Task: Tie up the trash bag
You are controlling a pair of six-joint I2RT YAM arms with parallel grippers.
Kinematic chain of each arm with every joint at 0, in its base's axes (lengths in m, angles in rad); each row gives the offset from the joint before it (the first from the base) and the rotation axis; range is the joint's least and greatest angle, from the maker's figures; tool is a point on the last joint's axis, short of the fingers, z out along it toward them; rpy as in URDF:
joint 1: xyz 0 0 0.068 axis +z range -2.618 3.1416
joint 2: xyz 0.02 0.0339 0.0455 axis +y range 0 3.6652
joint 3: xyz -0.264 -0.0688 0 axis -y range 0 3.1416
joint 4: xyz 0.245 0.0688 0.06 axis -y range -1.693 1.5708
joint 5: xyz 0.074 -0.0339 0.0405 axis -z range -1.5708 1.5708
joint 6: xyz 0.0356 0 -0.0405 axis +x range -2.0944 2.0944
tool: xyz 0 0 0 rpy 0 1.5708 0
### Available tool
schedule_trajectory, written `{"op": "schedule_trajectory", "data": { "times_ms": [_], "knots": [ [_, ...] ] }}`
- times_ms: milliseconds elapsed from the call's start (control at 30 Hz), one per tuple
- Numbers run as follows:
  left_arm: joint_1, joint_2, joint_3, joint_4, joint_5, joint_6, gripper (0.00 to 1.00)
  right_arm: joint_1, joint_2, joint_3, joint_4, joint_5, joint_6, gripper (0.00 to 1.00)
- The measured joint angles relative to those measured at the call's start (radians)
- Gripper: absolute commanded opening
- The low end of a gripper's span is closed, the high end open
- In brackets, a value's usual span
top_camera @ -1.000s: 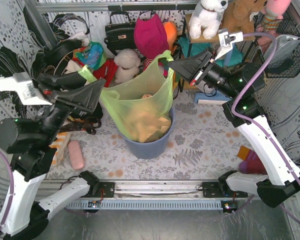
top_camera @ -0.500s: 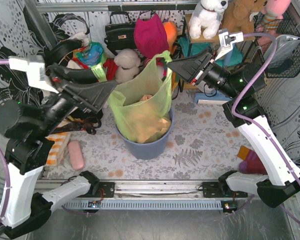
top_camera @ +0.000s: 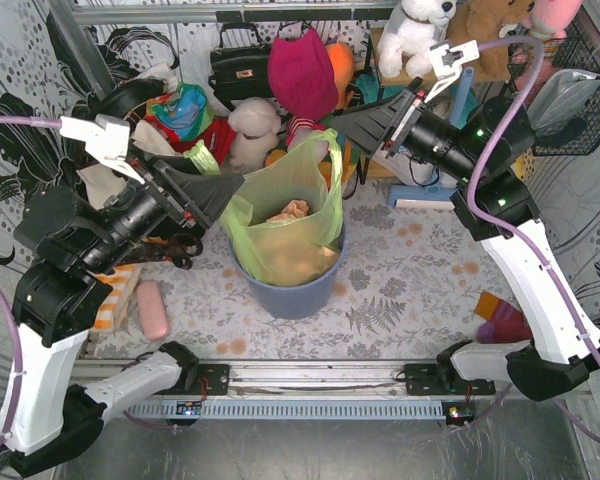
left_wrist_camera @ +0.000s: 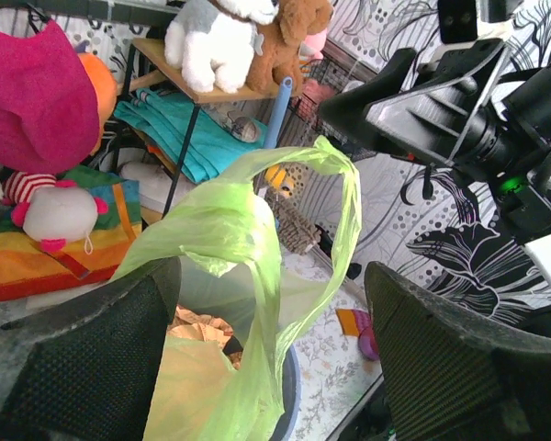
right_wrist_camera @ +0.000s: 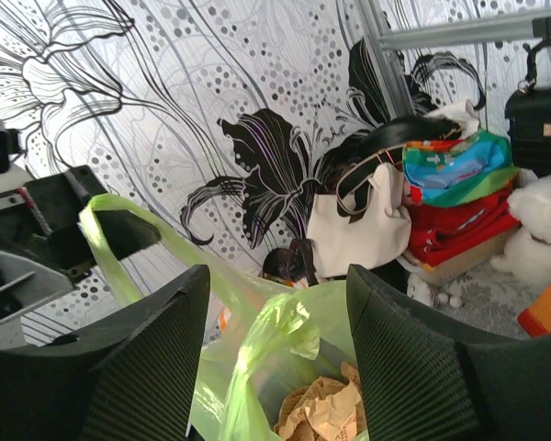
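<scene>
The lime-green trash bag (top_camera: 280,190) sits in a round blue-grey bin (top_camera: 298,292) at the middle of the table (top_camera: 410,270), with its mouth open and crumpled tan paper (top_camera: 292,211) inside. The left tool (top_camera: 230,187) is at the bag's left rim with its fingers spread wide, and one handle strip (top_camera: 202,158) lies draped over it. The right tool (top_camera: 332,122) hovers above the right rim, fingers also apart. The other handle loop (left_wrist_camera: 335,158) rises to just beneath its tip; I cannot tell whether they touch.
</scene>
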Motion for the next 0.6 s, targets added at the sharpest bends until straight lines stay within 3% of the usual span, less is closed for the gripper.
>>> {"op": "schedule_trajectory", "data": {
  "times_ms": [233, 500, 600],
  "knots": [
    [0.000, -0.003, 0.106, -0.085, -0.019, 0.019, 1.00, 0.000, 0.074, 0.104, -0.148, -0.053, -0.024, 0.54],
    [0.000, -0.001, 0.137, -0.152, -0.016, 0.014, 0.99, 0.000, 0.110, 0.198, -0.318, -0.100, -0.074, 0.53],
    [0.000, 0.006, 0.155, -0.155, 0.018, -0.003, 0.99, 0.000, 0.115, 0.228, -0.376, -0.106, -0.097, 0.47]
  ]
}}
